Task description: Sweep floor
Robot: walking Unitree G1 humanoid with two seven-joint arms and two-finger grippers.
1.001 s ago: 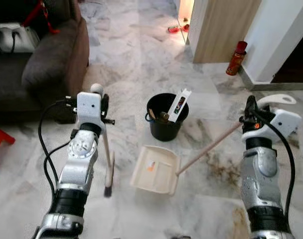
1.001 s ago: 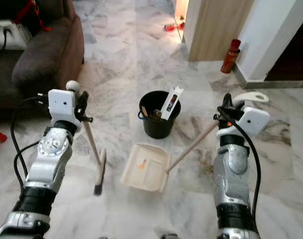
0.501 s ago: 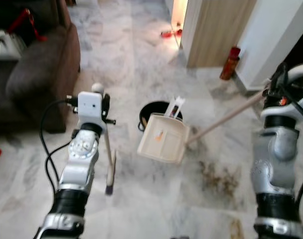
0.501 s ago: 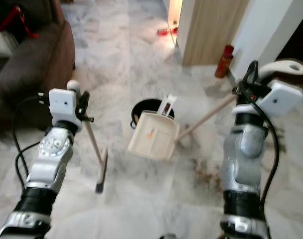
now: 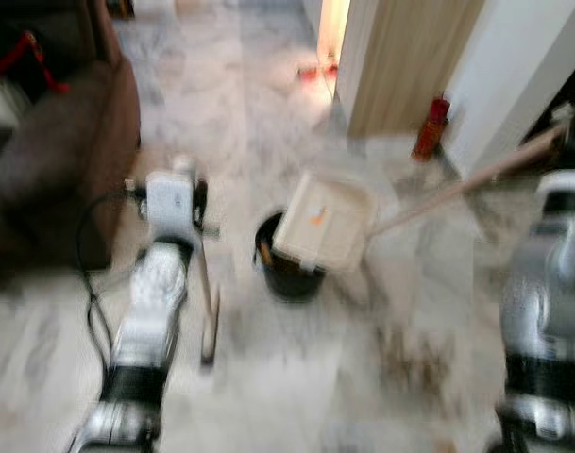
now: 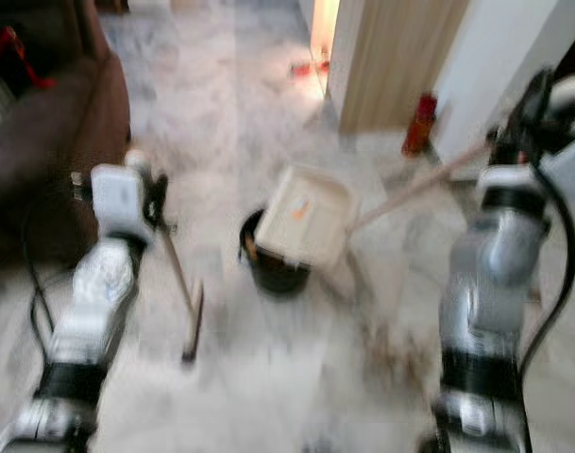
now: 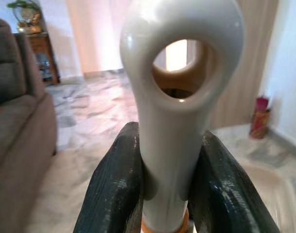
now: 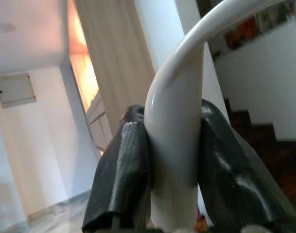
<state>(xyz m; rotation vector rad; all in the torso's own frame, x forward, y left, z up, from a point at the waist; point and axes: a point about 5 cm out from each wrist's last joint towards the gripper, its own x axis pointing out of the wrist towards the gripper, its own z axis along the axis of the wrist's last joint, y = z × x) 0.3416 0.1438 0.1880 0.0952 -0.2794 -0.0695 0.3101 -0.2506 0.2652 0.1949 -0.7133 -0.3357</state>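
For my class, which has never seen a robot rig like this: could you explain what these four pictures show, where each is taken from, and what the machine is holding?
This is a humanoid robot with two silver arms. Two blurred pictures come from cameras on its head, looking down at a marble floor. The left gripper holds a broom whose head touches the floor. The right gripper holds a long-handled dustpan, raised and tilted above a black bucket. The other two pictures come from wrist cameras, each showing two black fingers clamped on a white handle. A brown sofa stands to the robot's left.

Both eye views were smeared, so I couldn't read what sat in the bucket (image 5: 289,269); the dustpan (image 5: 323,223) hid most of its mouth.
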